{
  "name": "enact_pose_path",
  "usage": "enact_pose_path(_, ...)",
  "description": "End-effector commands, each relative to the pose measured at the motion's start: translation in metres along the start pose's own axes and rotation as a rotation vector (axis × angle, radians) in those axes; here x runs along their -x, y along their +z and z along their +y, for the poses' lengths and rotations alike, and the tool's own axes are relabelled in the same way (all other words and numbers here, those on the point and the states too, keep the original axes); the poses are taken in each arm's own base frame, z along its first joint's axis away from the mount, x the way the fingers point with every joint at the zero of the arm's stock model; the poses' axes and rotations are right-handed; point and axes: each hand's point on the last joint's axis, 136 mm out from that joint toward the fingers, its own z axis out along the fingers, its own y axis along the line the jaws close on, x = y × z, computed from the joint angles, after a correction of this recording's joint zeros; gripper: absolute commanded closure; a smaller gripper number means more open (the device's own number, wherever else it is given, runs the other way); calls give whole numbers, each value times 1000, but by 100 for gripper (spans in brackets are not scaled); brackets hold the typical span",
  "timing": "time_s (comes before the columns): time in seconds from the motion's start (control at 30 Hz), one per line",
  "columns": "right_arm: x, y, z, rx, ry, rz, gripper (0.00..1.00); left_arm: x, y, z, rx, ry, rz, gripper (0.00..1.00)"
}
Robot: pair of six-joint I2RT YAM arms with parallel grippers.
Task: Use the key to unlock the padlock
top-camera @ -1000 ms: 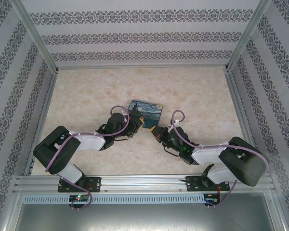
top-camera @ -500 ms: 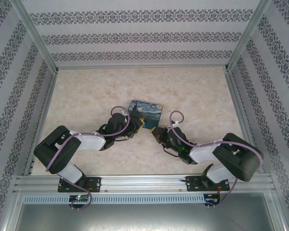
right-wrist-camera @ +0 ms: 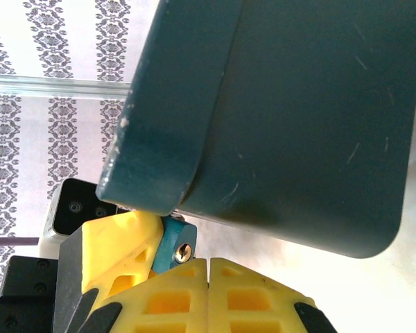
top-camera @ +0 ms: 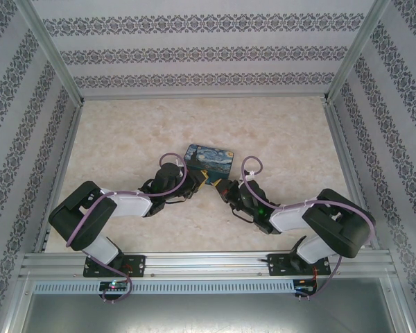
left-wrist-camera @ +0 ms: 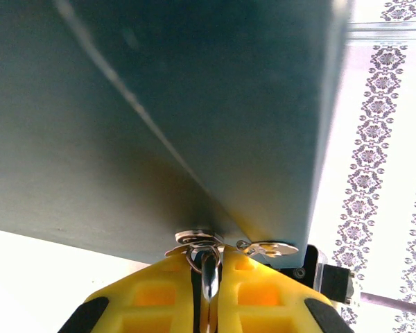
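Evidently the tiny padlock, light, rigid and probably slick, is best held as now, by its thin shackle in the clenched left end effector beside the box, keyhole facing the tightly shut right end effector.

Lab rig: aluminium frame, wallpapered walls

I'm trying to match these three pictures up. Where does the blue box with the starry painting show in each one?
Top external: the box sits near the middle of the picture, painting face up.
Left wrist: its dark side looms close, across the top and left.
Right wrist: its dark, round-cornered body spans the upper right.
Shared landmark: the patterned wall, at the right edge and at the left edge.
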Motion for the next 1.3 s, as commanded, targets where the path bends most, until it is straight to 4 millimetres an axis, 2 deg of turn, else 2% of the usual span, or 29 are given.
enact_pose_path(0.0,0,5,15,47,8,-13,100,-1,-1,-19,-73,26,-11,100)
enact_pose_path(1.27,13,-1,20,70,19,-42,100,-5,0,-11,-48,51,-8,100)
